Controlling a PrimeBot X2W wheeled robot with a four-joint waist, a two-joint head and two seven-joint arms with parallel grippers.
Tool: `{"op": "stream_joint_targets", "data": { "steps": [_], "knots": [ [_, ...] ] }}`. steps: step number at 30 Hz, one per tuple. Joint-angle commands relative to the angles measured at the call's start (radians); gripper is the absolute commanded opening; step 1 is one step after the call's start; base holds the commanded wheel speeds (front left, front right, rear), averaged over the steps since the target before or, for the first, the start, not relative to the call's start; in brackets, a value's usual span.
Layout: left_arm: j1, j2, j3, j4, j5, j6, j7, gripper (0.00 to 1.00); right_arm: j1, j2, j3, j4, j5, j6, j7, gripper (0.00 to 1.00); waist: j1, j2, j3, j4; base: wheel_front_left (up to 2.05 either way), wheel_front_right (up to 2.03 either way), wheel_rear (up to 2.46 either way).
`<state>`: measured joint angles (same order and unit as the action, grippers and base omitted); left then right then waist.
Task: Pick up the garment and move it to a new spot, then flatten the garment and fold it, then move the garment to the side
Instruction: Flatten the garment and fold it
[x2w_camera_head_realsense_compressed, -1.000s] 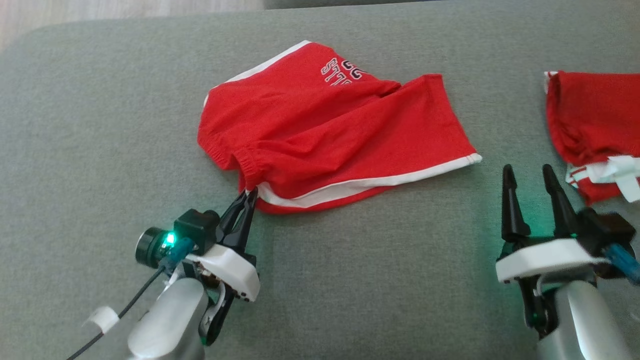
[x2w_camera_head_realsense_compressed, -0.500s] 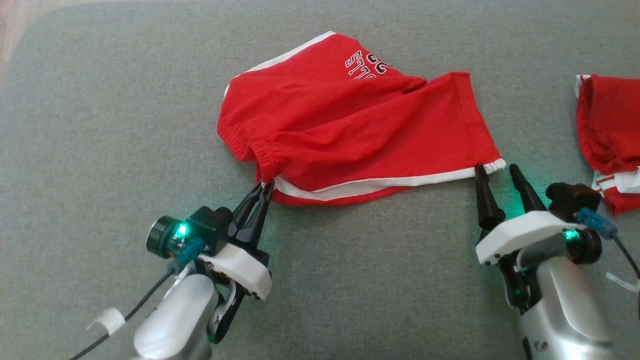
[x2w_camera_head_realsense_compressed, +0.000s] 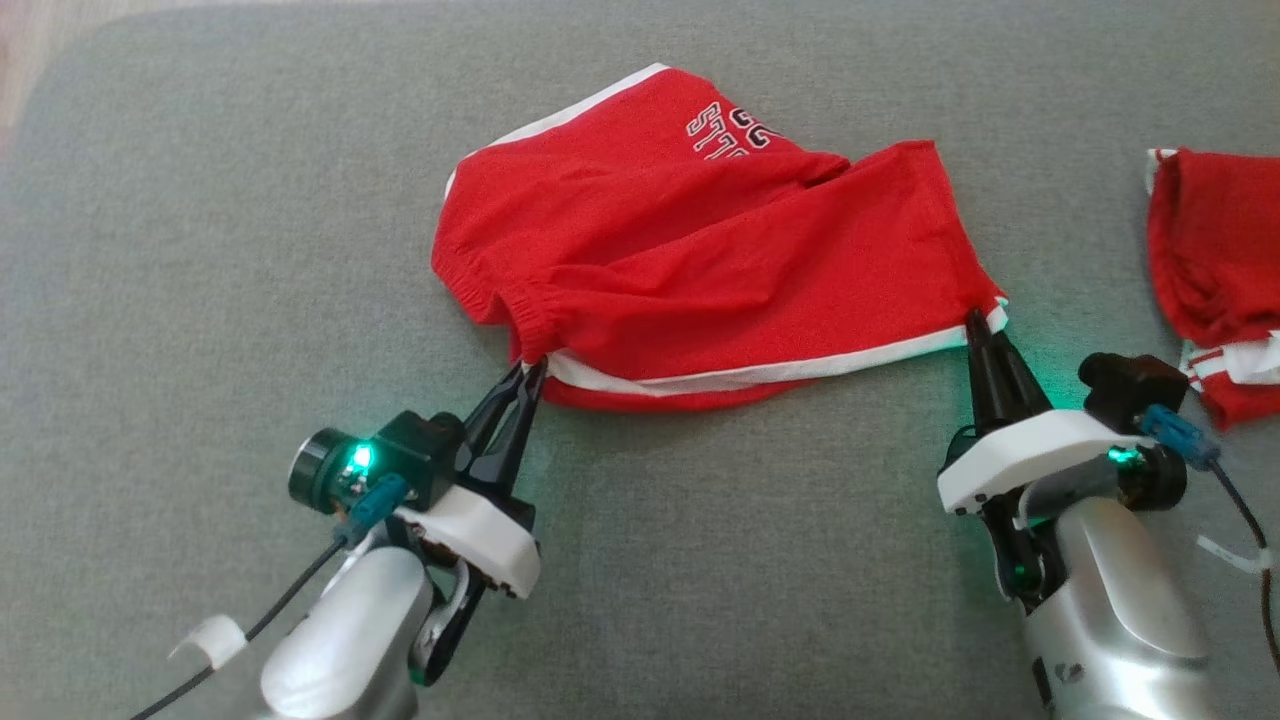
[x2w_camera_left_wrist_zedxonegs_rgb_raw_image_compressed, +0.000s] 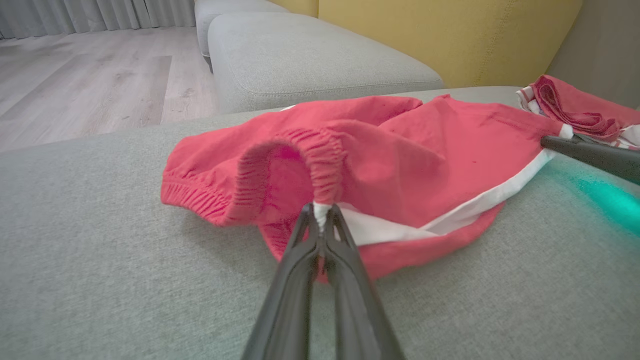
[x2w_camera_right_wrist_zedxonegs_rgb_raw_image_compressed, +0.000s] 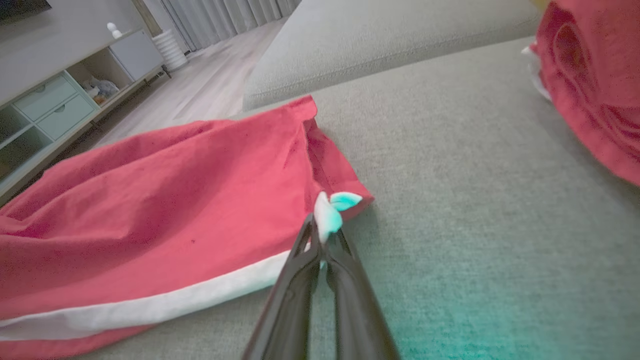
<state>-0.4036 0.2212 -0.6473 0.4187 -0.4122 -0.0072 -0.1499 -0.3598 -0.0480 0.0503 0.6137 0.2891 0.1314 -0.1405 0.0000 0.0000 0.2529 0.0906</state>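
Jaws on both arms are pinched together on cloth. In the head view the left jaws clamp the near end of the elastic waistband (x2w_camera_head_realsense_compressed: 528, 345) of the red shorts (x2w_camera_head_realsense_compressed: 700, 260), and the right jaws nip the hem corner (x2w_camera_head_realsense_compressed: 985, 318) where the white stripe (x2w_camera_head_realsense_compressed: 800, 368) ends. The shorts lie rumpled in the middle of the grey sofa cushion (x2w_camera_head_realsense_compressed: 200, 250), lettering (x2w_camera_head_realsense_compressed: 730, 135) toward the far edge, with a second red garment (x2w_camera_head_realsense_compressed: 1210, 250) well apart at the right. In the left wrist view the tips meet on a small bunch of white trim just below the gathered waistband, which arches up off the cushion, and the right arm's dark fingers (x2w_camera_left_wrist_zedxonegs_rgb_raw_image_compressed: 590, 155) reach in from the right edge. In the right wrist view the tips grip a little tuft of white edging, with the leg panel spreading away to the left. The cloth looks thin, light and limp (it will sag and double over wherever nothing holds it), so I judge the two ends of the near edge a sound hold for lifting and stretching. The pinches are small, though, and a sharp tug could pull them loose.
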Motion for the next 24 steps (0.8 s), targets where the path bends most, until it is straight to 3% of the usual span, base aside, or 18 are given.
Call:
{"op": "stream_joint_targets", "data": {
  "steps": [1,11,24],
  "knots": [
    [-0.039,0.033,0.032,-0.031,0.004,0.009,-0.006,0.0,-0.022,-0.002,0.02,-0.04,0.0,-0.001,-0.024,0.0,0.0,0.0,-0.007,-0.007,0.0,0.0,0.0],
    [-0.047,0.092,0.038,-0.089,0.02,0.015,-0.007,0.0,0.005,-0.002,0.004,-0.2,0.003,-0.001,-0.046,0.0,0.0,0.0,-0.058,-0.041,0.0,0.0,0.0],
    [-0.262,0.238,0.083,-0.305,0.048,-0.035,0.139,0.0,-0.099,-0.081,-0.012,-0.502,-0.048,-0.001,0.119,0.0,0.0,0.0,-0.152,-0.045,0.0,0.0,0.0]
  ]
}}
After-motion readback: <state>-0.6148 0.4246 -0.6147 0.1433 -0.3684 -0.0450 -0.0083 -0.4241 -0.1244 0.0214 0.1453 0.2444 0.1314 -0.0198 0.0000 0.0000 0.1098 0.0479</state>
